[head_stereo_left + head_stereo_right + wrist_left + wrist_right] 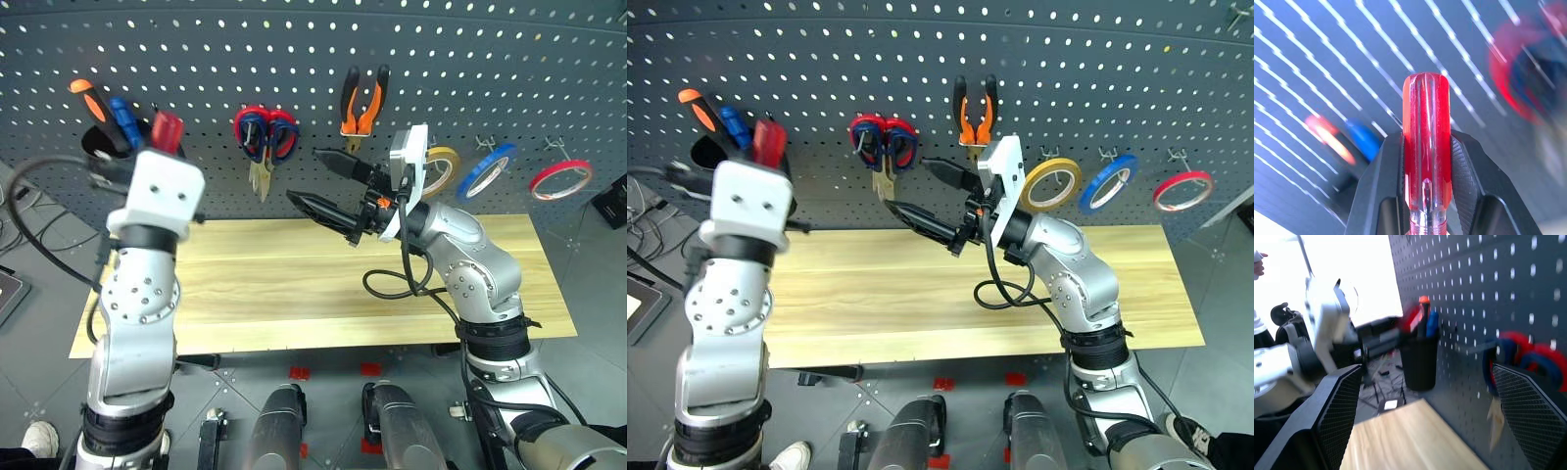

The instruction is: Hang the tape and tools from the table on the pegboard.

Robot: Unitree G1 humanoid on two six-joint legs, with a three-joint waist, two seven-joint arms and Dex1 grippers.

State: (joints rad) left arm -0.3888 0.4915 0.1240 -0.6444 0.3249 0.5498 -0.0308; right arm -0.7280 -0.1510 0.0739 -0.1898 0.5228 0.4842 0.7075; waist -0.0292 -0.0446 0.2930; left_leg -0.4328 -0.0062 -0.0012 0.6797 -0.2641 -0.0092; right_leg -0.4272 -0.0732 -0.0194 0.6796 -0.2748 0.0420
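Red handle: clear hard plastic, fluted; screwdriver [1426, 147] is clamped in left gripper [1425, 196], held up just in front of pegboard [294, 59] near the black cup [103, 142].
Handling: judged light, stiff, slick; ridged pads [1469, 171] should stop it twisting. Take hold mid-handle, as now.
Right gripper: [328, 186] fingers wide apart, holding nothing, above worktop [294, 284].
Cup: already holds orange [88, 103] and blue [122, 116] screwdrivers; little room left, so the shaft likely needs a straight, steep entry.
Neighbours: red scissors [265, 137], pliers [363, 103] hang well clear.
Tape: red ring [560, 179] hangs at far right.
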